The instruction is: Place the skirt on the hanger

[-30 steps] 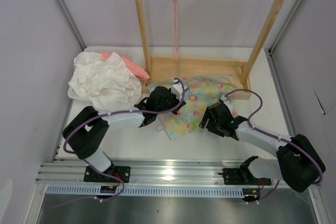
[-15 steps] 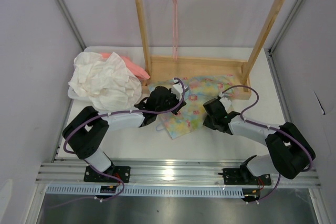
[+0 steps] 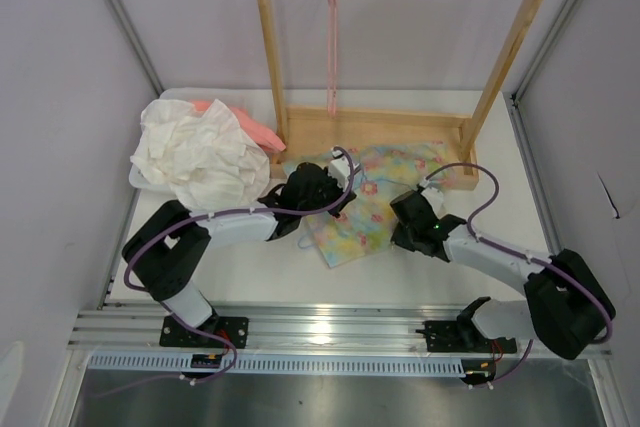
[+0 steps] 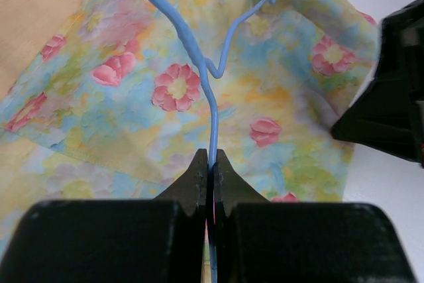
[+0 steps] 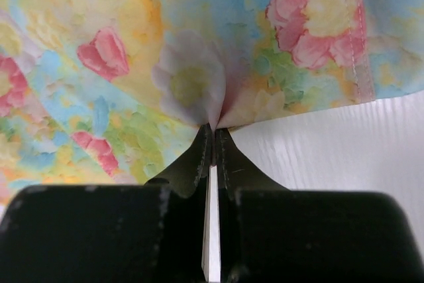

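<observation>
Pastel yellow-and-blue flower-print cloth skirt (image 3: 372, 197): flat on the white table (image 3: 380, 272), just at 6 o'clock of the wooden rack's base (image 3: 380, 127). Not on anything yet.
Thin light blue wire hanger (image 4: 213, 111): held up above the skirt. From the left wrist camera, the wire runs toward 12 o'clock out of the left gripper (image 4: 211, 164) and forks.
Left gripper: clamped tight on that wire at the skirt's 9 o'clock side, same as a second ago, hasn't budged.
Right gripper (image 5: 213, 134): here's the new bit. A second ago it was wide open near the skirt's 4 o'clock edge. Now it's nudged in and snapped closed on a little pucker of fabric near the hem.
What it means: my read is both halves are finally in hand, wire on one side and cloth in the right gripper, so getting the skirt onto the hanger can actually start.
Worry: that pinch looks tiny, could slip on the lift.
Bystanders: crumpled white cloth (image 3: 200, 162) and salmon-pink garment (image 3: 258, 130) at the table's 10 o'clock, thin pink hanger (image 3: 333, 37) on the rack at 12. All well apart from the action.
</observation>
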You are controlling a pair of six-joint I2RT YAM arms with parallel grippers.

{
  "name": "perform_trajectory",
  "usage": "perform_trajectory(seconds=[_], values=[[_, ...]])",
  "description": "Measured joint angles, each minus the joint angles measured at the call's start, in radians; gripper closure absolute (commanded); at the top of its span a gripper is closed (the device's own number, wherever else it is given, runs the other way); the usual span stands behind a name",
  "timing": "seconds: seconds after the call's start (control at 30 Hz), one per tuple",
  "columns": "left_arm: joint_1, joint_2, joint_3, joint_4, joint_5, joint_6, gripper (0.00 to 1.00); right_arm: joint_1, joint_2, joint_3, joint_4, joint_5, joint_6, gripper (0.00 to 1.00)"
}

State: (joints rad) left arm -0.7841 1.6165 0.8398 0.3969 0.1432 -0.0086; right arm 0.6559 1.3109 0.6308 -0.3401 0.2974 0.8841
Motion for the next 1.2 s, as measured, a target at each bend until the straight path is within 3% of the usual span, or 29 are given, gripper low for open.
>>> perform_trajectory(seconds=[0.23,1.1,1.17,1.2], values=[[0.000,0.048,0.073,-0.006,0.003,0.013,1.00,0.001,-0.164,-0.037,-0.093,-0.023,0.001,1.00],[0.038,0.080,0.184,-0.068,0.017,0.085,1.00,0.034,-0.268,-0.077,-0.180,-0.043,0.014,1.00],[0.038,0.080,0.184,-0.069,0.018,0.079,1.00,0.039,-0.268,-0.077,-0.181,-0.042,0.015,0.86],[0.038,0.078,0.184,-0.069,0.018,0.078,1.00,0.039,-0.268,-0.077,-0.182,-0.042,0.015,0.64]])
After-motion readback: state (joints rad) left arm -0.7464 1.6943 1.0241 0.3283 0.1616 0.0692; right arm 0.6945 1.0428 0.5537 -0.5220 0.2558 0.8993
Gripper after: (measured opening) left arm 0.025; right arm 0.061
